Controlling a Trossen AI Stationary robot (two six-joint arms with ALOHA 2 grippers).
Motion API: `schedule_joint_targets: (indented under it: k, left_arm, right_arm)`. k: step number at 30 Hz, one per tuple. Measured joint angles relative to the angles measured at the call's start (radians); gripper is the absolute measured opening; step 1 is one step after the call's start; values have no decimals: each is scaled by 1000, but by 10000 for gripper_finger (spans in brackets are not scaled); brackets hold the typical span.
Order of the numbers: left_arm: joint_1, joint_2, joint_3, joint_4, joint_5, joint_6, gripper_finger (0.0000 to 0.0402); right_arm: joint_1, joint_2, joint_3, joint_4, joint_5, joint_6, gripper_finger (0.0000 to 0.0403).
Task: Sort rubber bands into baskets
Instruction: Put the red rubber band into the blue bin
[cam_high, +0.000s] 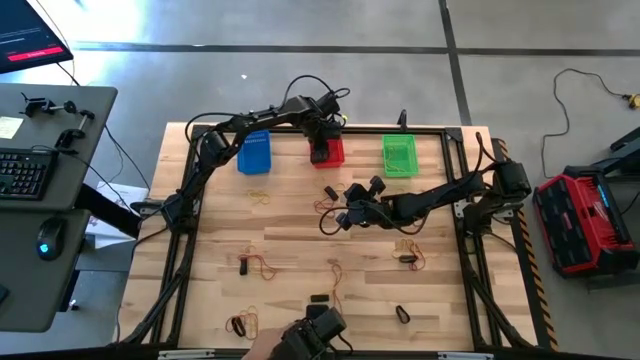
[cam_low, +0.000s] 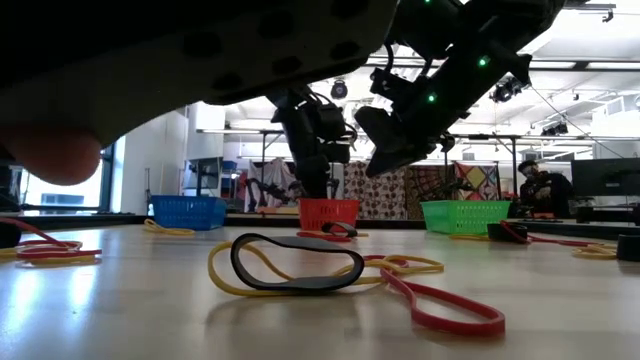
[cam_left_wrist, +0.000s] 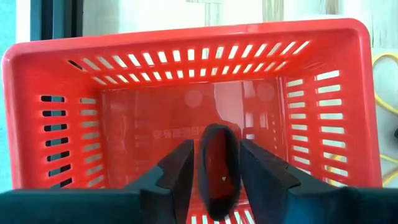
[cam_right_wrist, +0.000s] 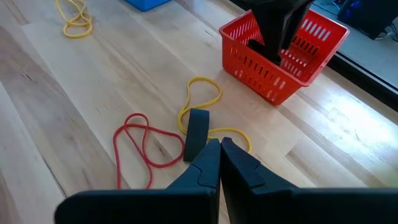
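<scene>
the left gripper (cam_left_wrist: 211, 171) hangs over the red basket (cam_left_wrist: 56, 81) at the far side of the table and pinches a thick black band (cam_left_wrist: 216, 163) between its fingers. the right gripper (cam_right_wrist: 219, 158) sits mid table with its fingers pressed together, holding nothing, just beside another black band (cam_right_wrist: 196, 134) that lies on yellow (cam_right_wrist: 202, 93) and red loops (cam_right_wrist: 140, 140). the bands look light, soft and floppy, so they may snag each other. it seems best to pinch one strand where it lies clear of the others.
</scene>
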Motion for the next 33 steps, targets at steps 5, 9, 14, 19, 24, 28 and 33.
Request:
schedule_joint_targets:
  k: [5,9,14,19,24,28,33]
  left_arm:
    - [0,-1,0,0,-11,4,118]
    - [0,-20,-1,-7,-53,22,85]
    - [0,-86,-1,5,-44,42,17]
    - [0,-147,-1,34,22,8,6]
    - [-8,-182,0,124,105,-61,1]
    - [-35,-182,0,200,124,-97,0]
    - [-68,-187,-40,321,121,-107,0]
  right_arm:
    - [0,0,0,0,-1,0,0]
    - [0,0,0,0,-1,-15,0]
    - [0,-4,0,-1,2,-27,0]
    - [0,-18,0,0,8,-43,0]
    - [0,-25,2,0,9,-44,0]
    - [3,-26,2,0,25,-34,0]
    - [4,-26,2,0,25,-11,0]
